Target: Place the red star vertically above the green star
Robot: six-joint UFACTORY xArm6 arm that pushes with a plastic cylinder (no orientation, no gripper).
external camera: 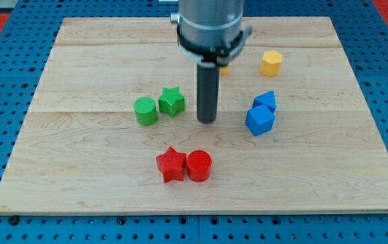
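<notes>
In the camera view, the pale wooden worktop [79, 169] lies on a blue pegboard base [4, 54]. My arm comes down from the view's top as a grey cylinder carrying a straight dark rod, and my tip [207, 121] sits near the worktop's middle. There is no claw on this arm, so there is nothing clenched or released to report: the rod ends bare and holds nothing.

The small red star-shaped block [171, 164] lies toward the view's bottom, below and to the left of my tip, well apart from it. Touching it on the view's right is a red cylinder block [199, 165]. The green star-shaped block [171, 102] lies just to the left of my tip, slightly higher in the view, with a clear gap between them. A green cylinder block [145, 110] sits just beside that star on its left.

To the right of my tip, two blue blocks lie touching: an upper blue block [265, 101] and a lower blue cube [259, 120]. A yellow hexagonal block [270, 63] rests nearer the view's top right. A yellow sliver [224, 68] peeks out behind the rod; its shape I cannot tell.
</notes>
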